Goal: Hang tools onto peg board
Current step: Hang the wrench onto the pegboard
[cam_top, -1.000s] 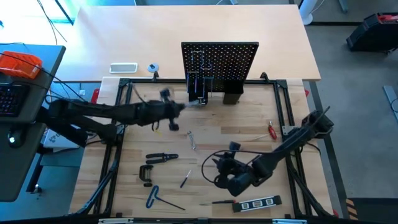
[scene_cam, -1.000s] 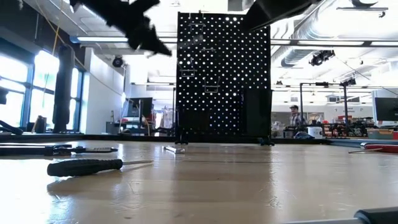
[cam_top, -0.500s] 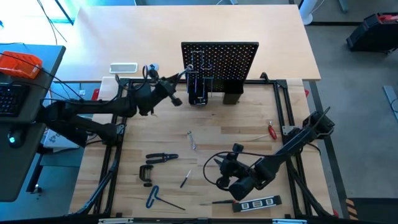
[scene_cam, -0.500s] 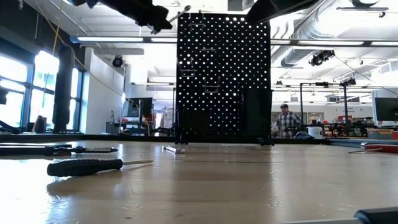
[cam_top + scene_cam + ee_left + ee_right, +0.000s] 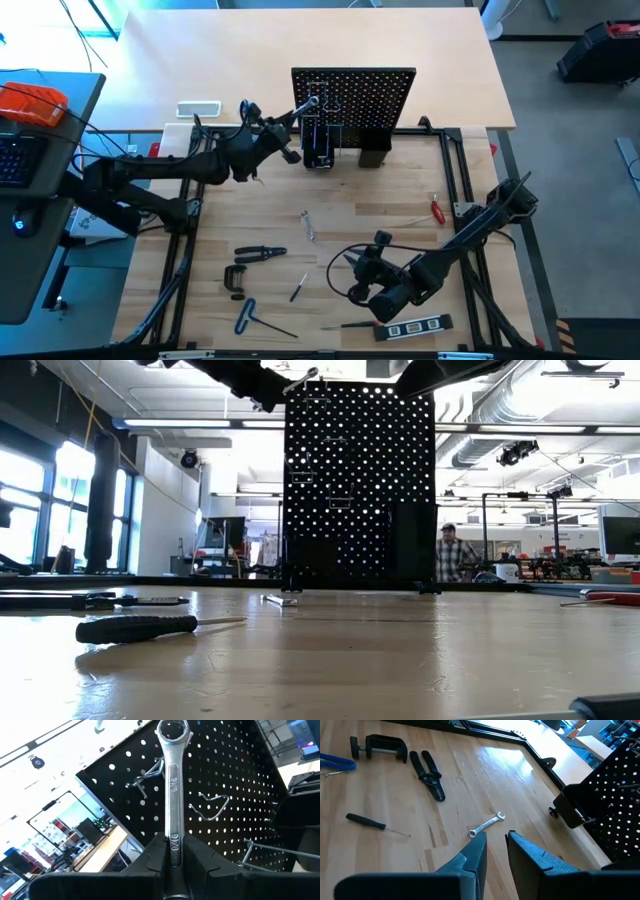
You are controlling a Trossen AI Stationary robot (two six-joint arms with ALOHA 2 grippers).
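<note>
Left tool (image 5: 171,851) is clamped on the lower shank of a long silver combination wrench (image 5: 172,785), held up at the top left part of the upright black perforated peg board (image 5: 353,97), with the wrench's ring end beside a bent wire hook (image 5: 148,776) on the panel; whether ring and hook touch cannot be told. From above, this tool (image 5: 291,128) is at the board's left edge, above the far side of the light wooden desk (image 5: 380,200). Right tool (image 5: 495,847) hangs low over the near right part of the desk, its fingers a narrow gap apart and gripping nothing. Scattered on the desk are a short silver wrench (image 5: 308,225), black-handled pliers (image 5: 260,253), a black C-clamp (image 5: 235,278), a blue-handled hex key (image 5: 248,317), a small dark screwdriver (image 5: 298,289), a red-handled screwdriver (image 5: 437,210), a black-handled screwdriver (image 5: 356,324) and a black marked level (image 5: 412,327), the last two just beside the right tool (image 5: 365,280). Black holder boxes (image 5: 374,147) sit at the board's base. A person (image 5: 451,554) stands far back in the room.
</note>
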